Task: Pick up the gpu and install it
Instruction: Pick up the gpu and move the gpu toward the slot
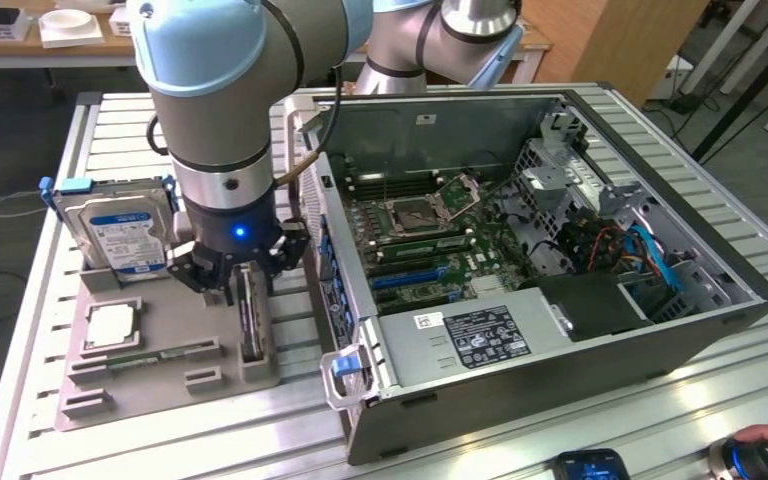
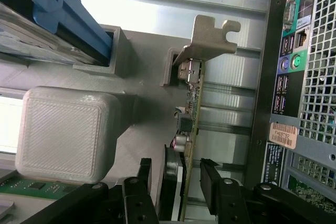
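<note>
1. The gpu point(image 1: 251, 318) stands on edge in a slot of the grey tray point(image 1: 157, 385). It is on the tray's side nearest the computer case point(image 1: 357, 425), at the exterior view's left of the case. It has not been lifted.
2. The gripper point(image 1: 243, 292) reaches down over the card with one finger on each flat face. In the wrist view the fingers point(image 2: 210, 182) bracket the gpu point(image 2: 190, 108) with a thin gap showing on both sides. I judge the gripper point(image 2: 177, 170) to be unclenched and holding nothing yet.
3. To grip well, the pads should meet the board squarely on both faces. The black cooler bulges on one side, so that finger will likely touch first and could tip the card.
4. The metal bracket point(image 2: 210, 35) sits at the far end, hooked by the tray's small post point(image 2: 170, 66). The lift should go straight up so the bracket clears the post without snagging.
5. The hard drive point(image 1: 117, 230) stands upright at the tray's far left, well apart from the card. It should not get in the way.
6. A thin board can swing if held off-centre, so a firm, central grip matters.
</note>
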`<state>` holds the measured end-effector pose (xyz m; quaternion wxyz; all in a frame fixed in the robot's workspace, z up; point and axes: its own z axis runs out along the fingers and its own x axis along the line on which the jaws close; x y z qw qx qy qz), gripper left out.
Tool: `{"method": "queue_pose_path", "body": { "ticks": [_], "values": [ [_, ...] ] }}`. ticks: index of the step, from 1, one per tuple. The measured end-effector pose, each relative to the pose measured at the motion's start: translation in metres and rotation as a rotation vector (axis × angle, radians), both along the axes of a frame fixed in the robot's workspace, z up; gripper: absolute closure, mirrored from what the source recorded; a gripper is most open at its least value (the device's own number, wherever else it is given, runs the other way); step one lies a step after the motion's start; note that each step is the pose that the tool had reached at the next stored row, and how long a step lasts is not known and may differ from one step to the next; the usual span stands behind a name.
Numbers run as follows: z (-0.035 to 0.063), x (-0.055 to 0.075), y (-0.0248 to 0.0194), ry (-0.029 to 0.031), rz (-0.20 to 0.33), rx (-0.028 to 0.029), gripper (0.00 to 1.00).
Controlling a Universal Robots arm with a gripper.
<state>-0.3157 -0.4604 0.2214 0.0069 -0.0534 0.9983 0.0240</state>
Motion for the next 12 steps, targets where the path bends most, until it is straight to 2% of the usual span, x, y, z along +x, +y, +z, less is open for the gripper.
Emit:
{"method": "queue_pose_path", "body": {
  "ticks": [9, 12],
  "values": [
    [-0.0002, -0.0002, 0.0, 0.0002, 0.0, 0.0001, 0.5],
    [-0.0005, -0.0013, 0.0, 0.0019, 0.0, 0.0, 0.5]
  ]
}}
